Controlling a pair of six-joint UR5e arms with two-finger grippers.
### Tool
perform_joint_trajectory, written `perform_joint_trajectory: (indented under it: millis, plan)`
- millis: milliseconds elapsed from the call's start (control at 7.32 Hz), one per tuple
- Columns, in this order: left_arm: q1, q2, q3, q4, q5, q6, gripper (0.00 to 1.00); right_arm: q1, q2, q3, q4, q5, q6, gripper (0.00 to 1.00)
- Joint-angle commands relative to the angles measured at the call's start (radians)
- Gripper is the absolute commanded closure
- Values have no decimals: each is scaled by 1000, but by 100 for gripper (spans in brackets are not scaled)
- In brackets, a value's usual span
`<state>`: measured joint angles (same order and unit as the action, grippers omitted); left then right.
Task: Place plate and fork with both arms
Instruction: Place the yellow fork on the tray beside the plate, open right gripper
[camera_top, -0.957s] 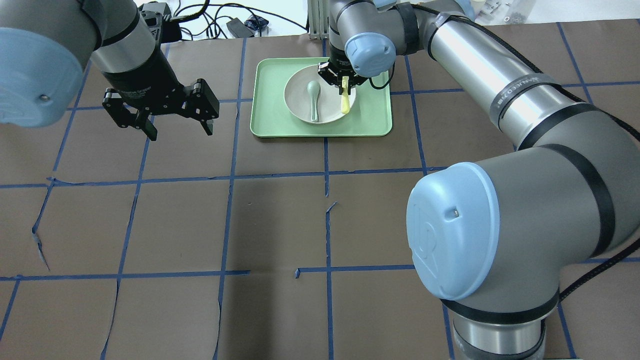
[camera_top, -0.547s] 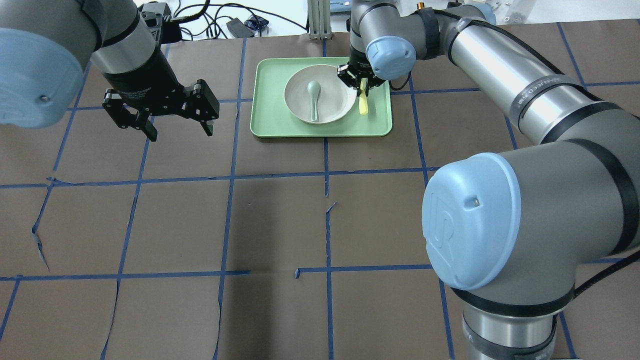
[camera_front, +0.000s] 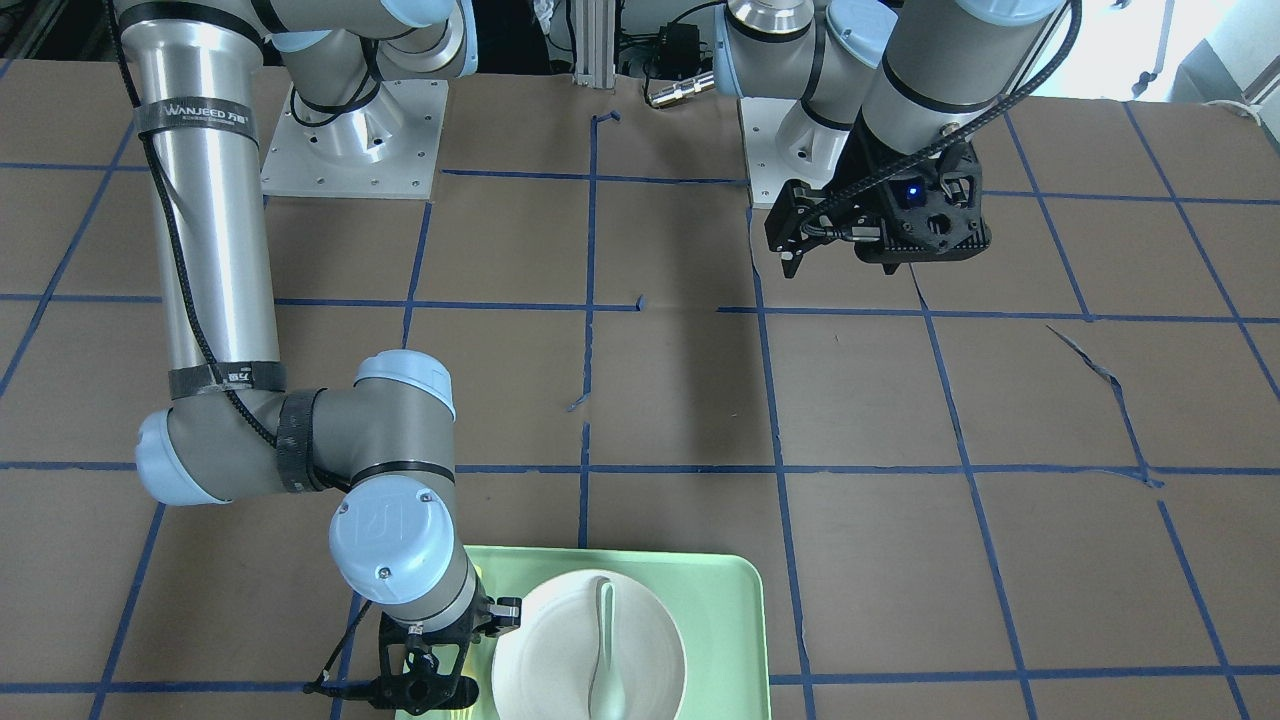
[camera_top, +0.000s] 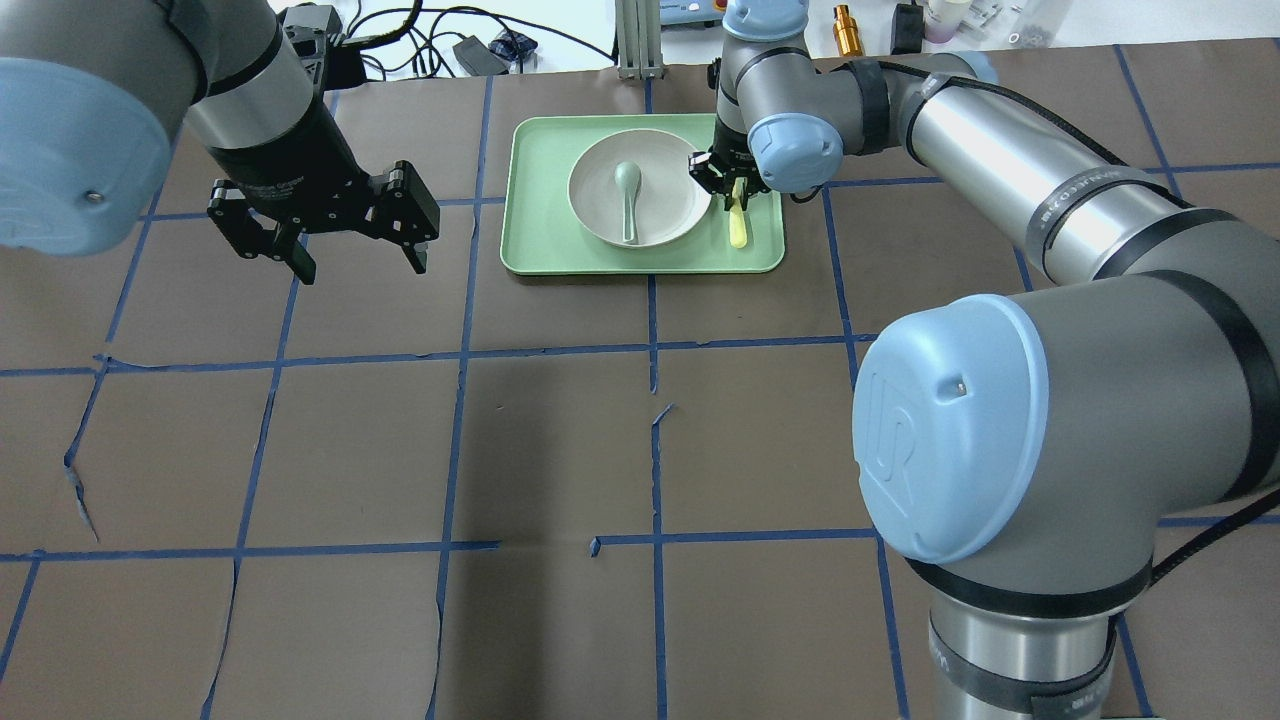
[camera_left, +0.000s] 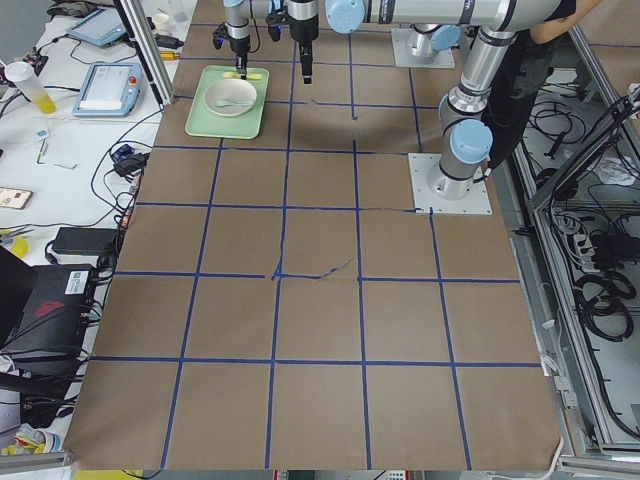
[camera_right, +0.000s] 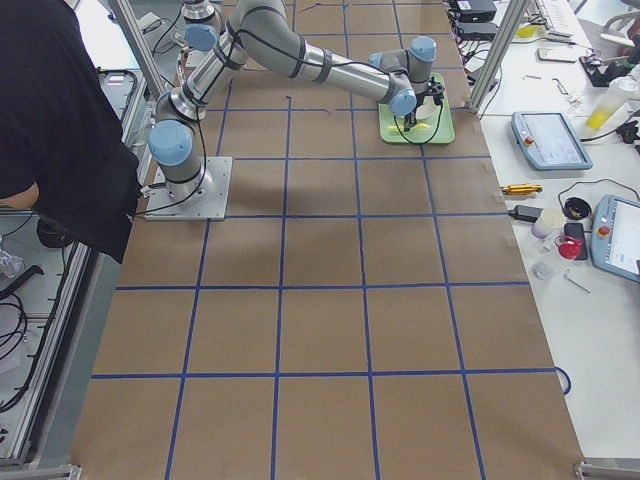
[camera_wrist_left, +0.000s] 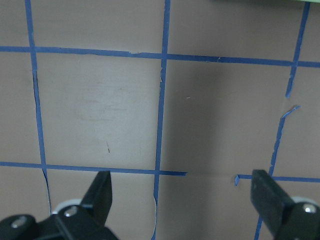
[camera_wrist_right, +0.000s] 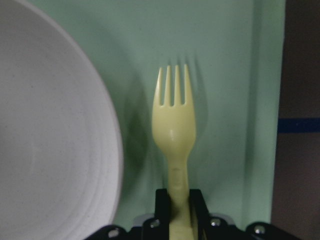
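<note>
Brown paper gridded with blue tape covered the table (camera_top: 560, 450) as I watched the overhead feed. At its 12 o'clock edge sat the mint-green tray (camera_top: 535, 235), and the white plate (camera_top: 668, 195) lay near the tray's middle. The left claw (camera_top: 360, 265) hung spread wide at the tray's 9 o'clock, well apart from it, with nothing between its fingers. The right claw (camera_top: 735, 195) was pinched on the handle of the yellow fork (camera_top: 738, 232), at the plate's 3 o'clock and just beside its rim. The tines were over the tray floor; I could not tell whether they touched it. A grey-green spoon (camera_top: 627, 200) lay in the plate.
</note>
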<state>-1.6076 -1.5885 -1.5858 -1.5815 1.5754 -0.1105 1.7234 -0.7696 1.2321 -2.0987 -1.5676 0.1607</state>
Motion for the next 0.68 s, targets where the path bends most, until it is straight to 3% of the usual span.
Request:
perform_joint_trajectory:
  millis: [0,137,410,547]
  plan:
    - [0,-1,0,0,0,2,0,-2,-5,21,-9,-2,-12,37]
    - [0,1,0,0,0,2,0,-2,-13,24,-9,-12,-13,5]
    - [0,4,0,0,0,2,0,-2,-93,46,12,-15,-16,0]
    - [0,5,1,0,2,2,0,-10,-190,105,93,-28,-47,0]
